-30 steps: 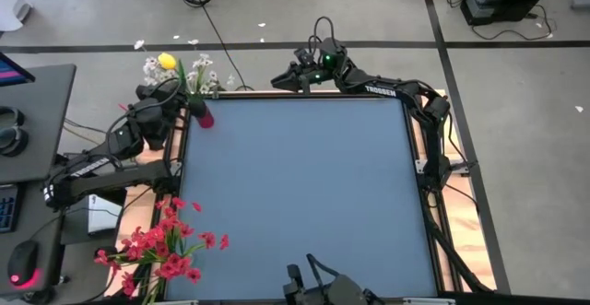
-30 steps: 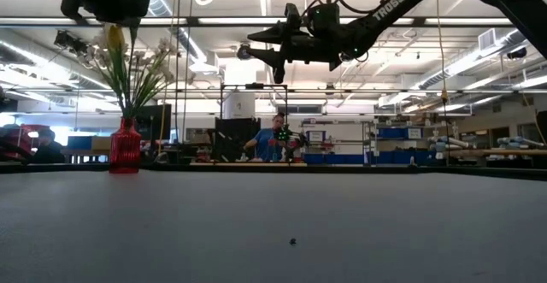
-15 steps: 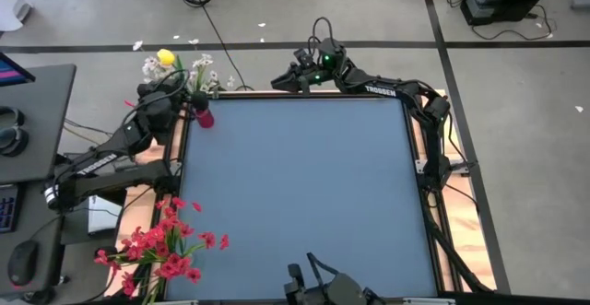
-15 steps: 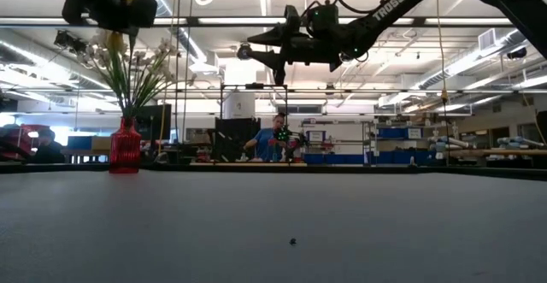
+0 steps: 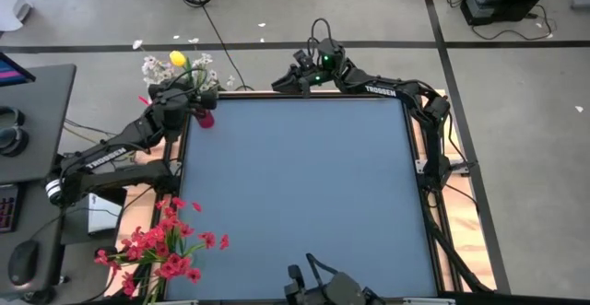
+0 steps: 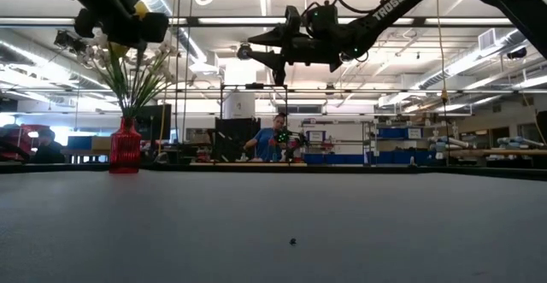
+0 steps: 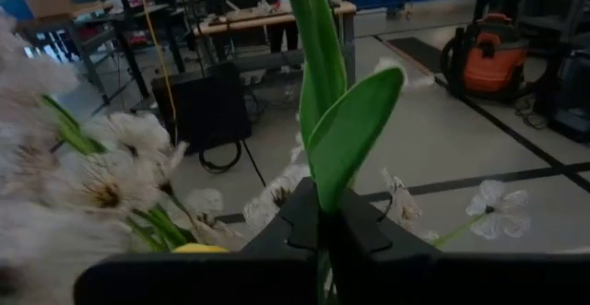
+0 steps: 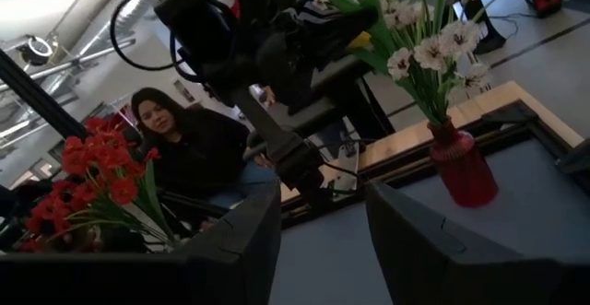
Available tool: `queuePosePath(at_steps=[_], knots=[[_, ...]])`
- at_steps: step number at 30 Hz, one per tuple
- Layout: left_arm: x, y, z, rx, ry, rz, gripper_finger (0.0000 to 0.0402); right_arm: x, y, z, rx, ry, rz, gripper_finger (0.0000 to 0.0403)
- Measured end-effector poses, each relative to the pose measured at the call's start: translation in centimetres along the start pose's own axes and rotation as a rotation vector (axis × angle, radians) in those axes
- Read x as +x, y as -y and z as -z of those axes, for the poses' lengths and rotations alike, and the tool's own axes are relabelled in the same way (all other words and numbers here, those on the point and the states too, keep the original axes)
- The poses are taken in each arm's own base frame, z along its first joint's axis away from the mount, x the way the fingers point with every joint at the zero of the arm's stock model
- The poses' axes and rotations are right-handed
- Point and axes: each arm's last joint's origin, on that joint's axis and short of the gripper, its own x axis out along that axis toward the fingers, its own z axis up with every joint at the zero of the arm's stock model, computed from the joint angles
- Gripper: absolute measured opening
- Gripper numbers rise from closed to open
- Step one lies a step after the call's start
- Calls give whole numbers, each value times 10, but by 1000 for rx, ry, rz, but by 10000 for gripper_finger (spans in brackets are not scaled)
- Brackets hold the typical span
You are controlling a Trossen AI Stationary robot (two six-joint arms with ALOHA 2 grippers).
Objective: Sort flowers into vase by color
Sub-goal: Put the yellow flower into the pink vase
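At the upper left of the overhead frame, the left gripper (image 5: pixel 177 101) hangs above the small red vase (image 5: pixel 204 117), fingers (image 7: pixel 309 222) closed tight on the green stem of a yellow tulip (image 5: pixel 177 60). The vase stands at the table's (image 5: pixel 304 194) far left corner, already crowded with white blossoms (image 6: pixel 162 56). A slanted descent could snag those sprays or tip the light vase. The right gripper (image 5: pixel 279 81) waits at top centre, fingers apart and empty. Red flowers (image 5: pixel 161 240) lie lower left.
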Motion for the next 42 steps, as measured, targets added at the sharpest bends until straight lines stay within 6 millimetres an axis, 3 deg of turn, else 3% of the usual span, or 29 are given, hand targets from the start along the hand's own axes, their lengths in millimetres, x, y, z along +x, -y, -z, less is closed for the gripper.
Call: queuePosePath(at_steps=[9,22,34,42], knots=[[3,2,13,-1,-88,-16,17,0,2,4,5,-33,12,169],[2,3,16,-47,-132,62,24,0,3,6,24,-49,1,169],[-8,4,14,-70,-133,157,166,0,2,9,84,-87,-30,170],[-24,-5,-13,12,-167,283,208,3,-1,10,111,-104,-56,172]])
